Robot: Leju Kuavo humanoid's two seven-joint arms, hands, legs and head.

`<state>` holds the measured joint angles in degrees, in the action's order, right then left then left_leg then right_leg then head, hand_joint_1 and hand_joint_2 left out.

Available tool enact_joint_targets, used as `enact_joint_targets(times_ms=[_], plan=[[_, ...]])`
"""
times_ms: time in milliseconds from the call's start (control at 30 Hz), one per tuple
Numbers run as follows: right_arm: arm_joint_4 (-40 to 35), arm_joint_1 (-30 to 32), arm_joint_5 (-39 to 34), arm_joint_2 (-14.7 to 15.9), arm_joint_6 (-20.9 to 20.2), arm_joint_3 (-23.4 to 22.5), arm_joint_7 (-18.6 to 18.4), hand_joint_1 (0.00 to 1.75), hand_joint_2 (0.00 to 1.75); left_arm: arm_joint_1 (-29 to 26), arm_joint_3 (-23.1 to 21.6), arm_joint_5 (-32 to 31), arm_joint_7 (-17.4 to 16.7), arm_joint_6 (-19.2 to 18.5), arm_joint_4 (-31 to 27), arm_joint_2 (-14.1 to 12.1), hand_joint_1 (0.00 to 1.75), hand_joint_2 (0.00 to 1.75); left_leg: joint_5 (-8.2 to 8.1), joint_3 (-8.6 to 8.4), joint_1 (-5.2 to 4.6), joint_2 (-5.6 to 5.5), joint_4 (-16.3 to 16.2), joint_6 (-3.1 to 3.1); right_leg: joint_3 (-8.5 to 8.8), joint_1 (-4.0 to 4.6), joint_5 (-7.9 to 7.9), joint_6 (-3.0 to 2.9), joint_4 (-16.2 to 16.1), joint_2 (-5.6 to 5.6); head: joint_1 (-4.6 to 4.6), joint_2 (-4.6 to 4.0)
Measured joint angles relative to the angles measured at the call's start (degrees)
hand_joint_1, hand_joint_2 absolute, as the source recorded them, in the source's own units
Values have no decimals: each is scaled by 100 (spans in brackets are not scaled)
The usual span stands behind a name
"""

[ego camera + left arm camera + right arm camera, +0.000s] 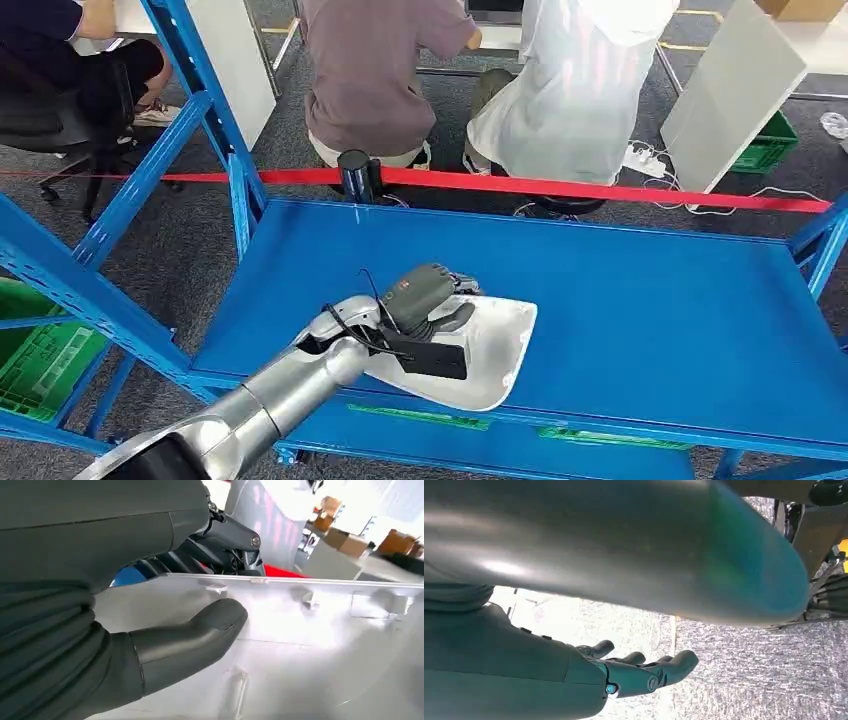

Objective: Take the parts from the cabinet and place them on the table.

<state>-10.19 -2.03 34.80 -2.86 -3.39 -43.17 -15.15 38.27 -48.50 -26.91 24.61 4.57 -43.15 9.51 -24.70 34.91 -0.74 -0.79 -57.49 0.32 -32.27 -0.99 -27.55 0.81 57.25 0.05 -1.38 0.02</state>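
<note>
My left robot hand [432, 300] grips a white moulded plastic part [487, 352], thumb pressed on its inner face and the other fingers [235, 545] wrapped over its rim. The part sits at the near edge of the blue shelf [640, 300], towards the shelf's near left corner, with its lower lip overhanging that edge. I cannot tell whether it rests on the shelf surface or is already lifted just clear of it. My right robot hand [639, 672] hangs over the grey carpet holding nothing, fingers loosely extended and slightly apart.

The risks I see from here come mostly from the grip and the shape of the part. It is broad, smooth and curved, and I hold it at one side only, so I judge it could pivot or slip between thumb and fingers once its weight comes off the shelf. The thin rim could flex under pressure. Pulling it out, the far end might catch the shelf's near edge or the blue upright [240, 205] at the left, twisting it out of my hold. A red barrier tape [600, 188] runs beyond the far edge, with people seated behind it; a wide swing while turning towards the table could send a dropped part their way.
</note>
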Motion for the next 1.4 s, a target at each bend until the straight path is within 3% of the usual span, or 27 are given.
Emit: enact_joint_targets(times_ms=[167, 600, 767, 900, 933, 967, 1000, 1067, 1100, 1133, 1167, 1200, 1233, 1267, 1300, 1333, 1400], plan=[[0, 4, 2, 0, 13, -20, 20, 0, 0, -108, 92, 70, 118, 256, -582, -94, 175, 175, 0, 1, 0, 0, 0, 0, -1, 0, 0, 0, 1, 0, -2, 0], [0, 1, 11, -46, 44, -160, 61, 0, 0, -627, 949, 159, 33, 603, -3832, -662, 175, 175, -14, 2, -11, 0, -5, 12, 2, -10, -8, 11, -3, -1, 0, 0], [0, -1, 7, -92, 61, -181, 61, 0, 0, -855, 1032, 127, 177, 667, -4269, -833, 175, 175, -39, 4, -36, 0, -31, 52, 11, -36, -19, 54, -4, -1, -2, 0], [0, -2, 20, -101, 68, -184, 61, 0, 0, -893, 1047, 127, 186, 669, -4402, -892, 175, 175, -25, 1, -61, -2, -56, 114, 37, -60, 11, 128, -19, 0, -2, 0], [0, -3, 20, -101, 68, -184, 61, 0, 0, -893, 1049, 127, 186, 669, -4432, -894, 175, 175, 11, -9, -30, 9, 2, 157, 34, -58, -12, 146, -3, 4, -2, 0], [0, -2, 20, -103, 68, -184, 61, 0, 0, -893, 1049, 127, 186, 669, -4465, -896, 175, 175, 34, -18, -13, 24, 26, 189, -1, -60, -147, 146, 111, 0, 2, 0], [0, -1, 20, -103, 68, -184, 59, 0, 0, -893, 1049, 127, 186, 671, -4478, -896, 175, 175, 44, -5, -12, 31, 26, 209, -117, -57, -387, 139, 407, -1, 4, 0], [0, -4, 20, -103, 77, -184, 59, 0, 0, -916, 1049, 129, 179, 671, -4478, -903, 175, 175, 61, 38, -27, 44, 16, 229, -512, -43, -903, 144, 1361, 1, 11, 0], [0, -1, 20, -103, 79, -184, 59, 0, 0, -926, 1049, 129, 168, 669, -4478, -907, 175, 175, 70, 69, -38, 50, 2, 234, -660, -32, -1038, 136, 1732, 2, 9, 0], [0, 2, 22, -103, 81, -184, 59, 0, 0, -931, 1049, 133, 145, 671, -4478, -909, 175, 175, 81, 103, -42, 50, -20, 231, -691, -21, -1023, 125, 1858, 1, 9, 0], [0, 5, 24, -103, 81, -184, 59, 0, 0, -930, 1049, 133, 118, 669, -4480, -909, 175, 175, 94, 140, -45, 50, -45, 221, -570, -9, -882, 99, 1683, 1, 13, 0], [0, 0, 28, -103, 79, -184, 59, 0, 0, -930, 1049, 135, 111, 671, -4483, -909, 175, 175, 109, 175, -46, 46, -70, 208, -318, 5, -673, 63, 1263, 1, 11, 0], [0, -10, 28, -103, 77, -184, 61, 0, 0, -930, 1049, 135, 100, 671, -4493, -909, 175, 175, 122, 213, -46, 43, -95, 191, 19, 20, -470, 21, 701, 1, 13, 0], [0, -25, 26, -103, 76, -186, 61, 0, 0, -924, 1049, 136, 101, 669, -4500, -909, 175, 175, 141, 238, -45, 42, -130, 171, 340, 40, -403, -28, 197, 1, 11, 0], [0, -38, 26, -98, 76, -186, 61, 0, 0, -928, 1051, 135, 94, 669, -4518, -911, 175, 175, 166, 250, -59, 35, -131, 131, 347, 77, -409, -45, 197, 4, 2, 0], [0, -35, 20, -101, 76, -188, 61, 0, 0, -923, 1049, 136, 85, 669, -4518, -916, 175, 175, 184, 242, -50, 39, -137, 103, 286, 100, -300, -62, 208, 12, 13, 0], [0, -47, 13, -101, 76, -192, 61, 0, 0, -921, 1053, 144, 83, 669, -4520, -925, 175, 175, 263, 259, -45, 40, -106, 22, 255, 110, -310, -129, 152, 13, 13, 0]])
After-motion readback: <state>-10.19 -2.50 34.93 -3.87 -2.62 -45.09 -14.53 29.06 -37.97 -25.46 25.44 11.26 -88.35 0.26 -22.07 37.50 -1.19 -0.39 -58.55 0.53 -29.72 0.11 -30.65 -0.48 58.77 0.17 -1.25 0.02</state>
